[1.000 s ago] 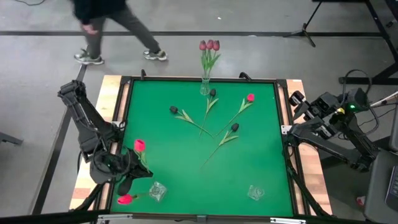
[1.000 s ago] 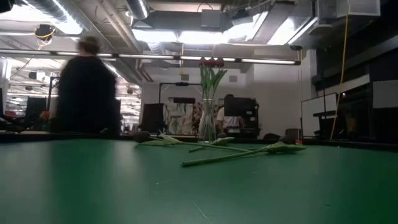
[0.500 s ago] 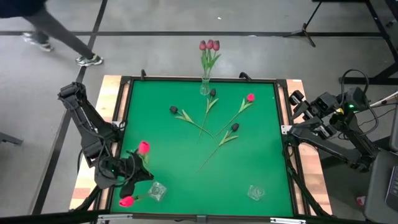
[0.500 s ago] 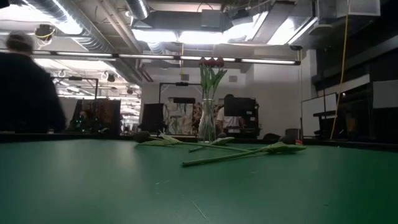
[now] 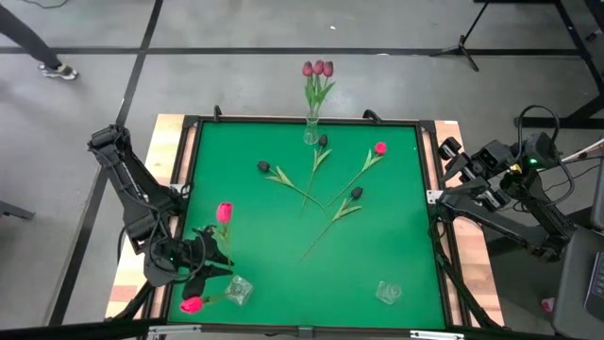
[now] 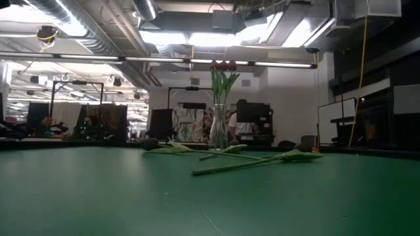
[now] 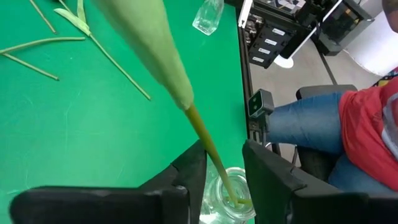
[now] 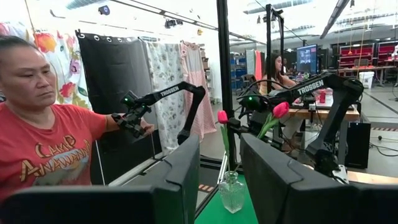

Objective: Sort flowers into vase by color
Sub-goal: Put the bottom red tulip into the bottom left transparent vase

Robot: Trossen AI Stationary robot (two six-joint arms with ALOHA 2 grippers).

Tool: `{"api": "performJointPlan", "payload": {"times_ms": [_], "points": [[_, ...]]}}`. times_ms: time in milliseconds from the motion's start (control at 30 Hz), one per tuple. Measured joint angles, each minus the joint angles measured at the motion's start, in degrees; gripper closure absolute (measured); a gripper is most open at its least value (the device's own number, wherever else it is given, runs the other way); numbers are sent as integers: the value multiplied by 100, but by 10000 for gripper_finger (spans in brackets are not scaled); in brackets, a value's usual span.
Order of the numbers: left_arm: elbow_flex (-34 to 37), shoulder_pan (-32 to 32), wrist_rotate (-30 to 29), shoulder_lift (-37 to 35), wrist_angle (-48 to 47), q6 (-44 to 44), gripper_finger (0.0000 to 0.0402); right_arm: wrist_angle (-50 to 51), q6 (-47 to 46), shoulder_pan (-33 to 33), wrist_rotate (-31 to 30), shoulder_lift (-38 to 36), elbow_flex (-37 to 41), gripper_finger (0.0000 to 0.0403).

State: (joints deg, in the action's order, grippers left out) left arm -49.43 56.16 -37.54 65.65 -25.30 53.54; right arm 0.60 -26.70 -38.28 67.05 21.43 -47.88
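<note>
Three mauve flowers (image 5: 318,69) are seated in the far-edge vase (image 5: 310,132). Two pink flowers occupy the near-left vase (image 5: 238,289), the left end effector (image 5: 209,266) parted narrowly around one stem (image 7: 208,146). Four flowers (image 5: 321,175) remain on the counter (image 5: 396,227); a third vase (image 5: 388,293) is unfilled. The right end effector (image 8: 217,186) is parted, holding nothing.

green table mat (image 5: 283,246) | tripod stand (image 5: 464,44) on floor | person in red shirt (image 8: 43,155) seated beyond table

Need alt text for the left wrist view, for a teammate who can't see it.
The left gripper has its fingers apart around a tulip stem whose end sits in a small glass vase on the green table. Loose stems and another glass vase lie beyond.
</note>
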Motion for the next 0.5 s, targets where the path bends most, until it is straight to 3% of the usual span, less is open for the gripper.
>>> {"api": "performJointPlan", "payload": {"times_ms": [500], "points": [[2,0,-7,0,149,-503,284,424,134,0,-7,2,-2,288]]}}
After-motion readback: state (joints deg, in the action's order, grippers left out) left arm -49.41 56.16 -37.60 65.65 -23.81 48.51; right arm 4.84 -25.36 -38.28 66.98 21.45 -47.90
